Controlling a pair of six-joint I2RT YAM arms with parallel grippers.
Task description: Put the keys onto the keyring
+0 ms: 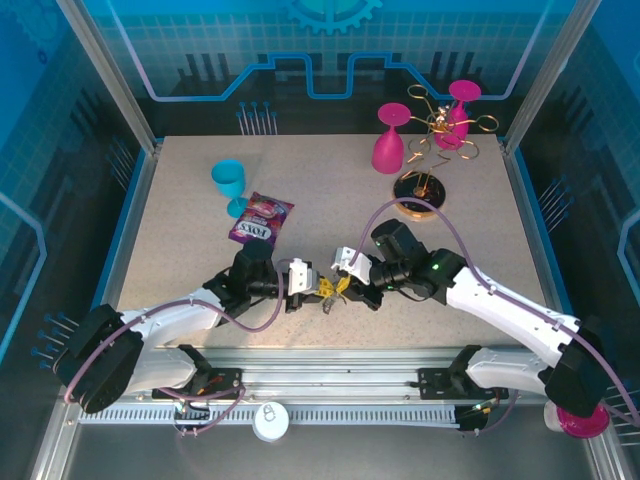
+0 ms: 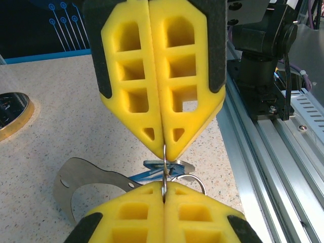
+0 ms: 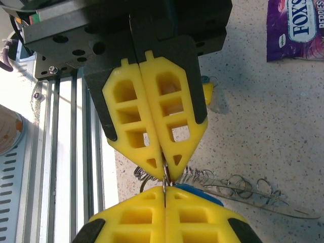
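Blue lit panels wall in a speckled bench (image 1: 180,230), and from above both arms reach inward to meet close to its front edge. The left tool (image 1: 324,293) and the right tool (image 1: 346,288) stand tip to tip on a line running across the bench. Neither arm is nearer, since both are at the work. A sweet packet (image 1: 260,217) lies beyond the left tool.

From the left wrist, the left tool (image 2: 164,190) comes up from below with its fingers pressed together. The right tool (image 2: 164,149) faces it from above, likewise pressed together. A thin wire of the keyring (image 2: 164,169) runs straight from one seam to the other, so each seems to pinch it. Just behind that wire the blue key (image 2: 147,175) lies flat, its long axis crosswise to the wire. A flat metal tab (image 2: 76,177) curves off toward the far side.

From the right wrist, the keyring's chain links (image 3: 233,185) trail away from the tips above the bench, their long axis square to the line of the tools. The blue key sits just beside the right tool's tip. The yellow key (image 3: 207,93) peeks out beside the left tool, and which way it points is hidden. I judge the coming move turns on lining a key's hole up with that pinched wire.
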